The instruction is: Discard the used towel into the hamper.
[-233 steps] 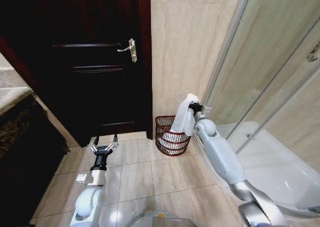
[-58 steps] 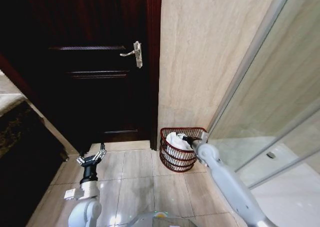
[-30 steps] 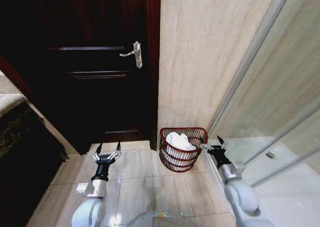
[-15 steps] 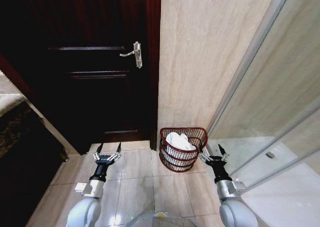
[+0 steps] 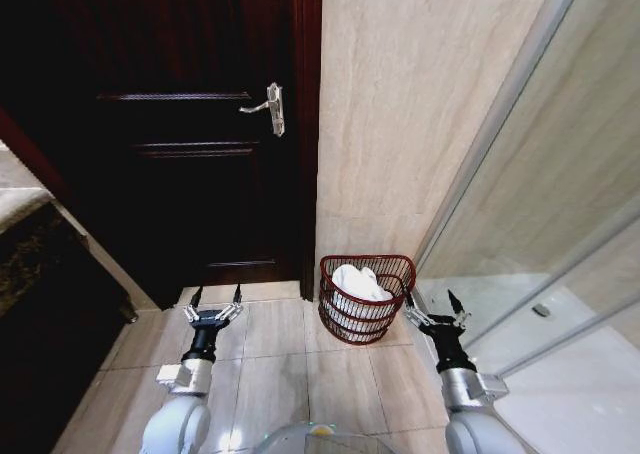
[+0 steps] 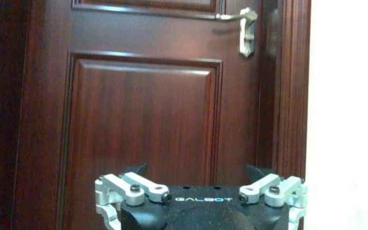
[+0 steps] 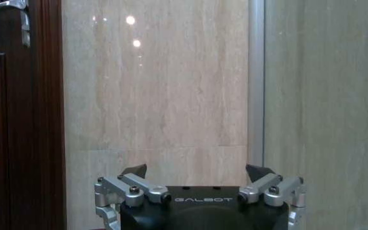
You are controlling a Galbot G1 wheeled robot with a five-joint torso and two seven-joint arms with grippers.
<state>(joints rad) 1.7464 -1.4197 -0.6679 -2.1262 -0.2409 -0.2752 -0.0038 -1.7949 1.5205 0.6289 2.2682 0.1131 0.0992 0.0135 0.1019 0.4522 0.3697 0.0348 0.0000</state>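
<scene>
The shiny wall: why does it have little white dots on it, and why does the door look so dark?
Right wrist view: the dots are lamp glare on the glossy tile wall. Head view: the door is nearly black in shadow. Left wrist view: it shows reddish-brown, with the pale wall beside it washed out white.

Both arms reach forward and low, the left hand [image 5: 217, 296] and right hand [image 5: 434, 304] empty with fingers spread.

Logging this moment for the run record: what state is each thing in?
Towel: in the hamper.
Hamper: upright on the floor, against the wall.
Door: closed.
Left end effector: open, empty, facing the door.
Right end effector: open, empty, beside the hamper.
</scene>
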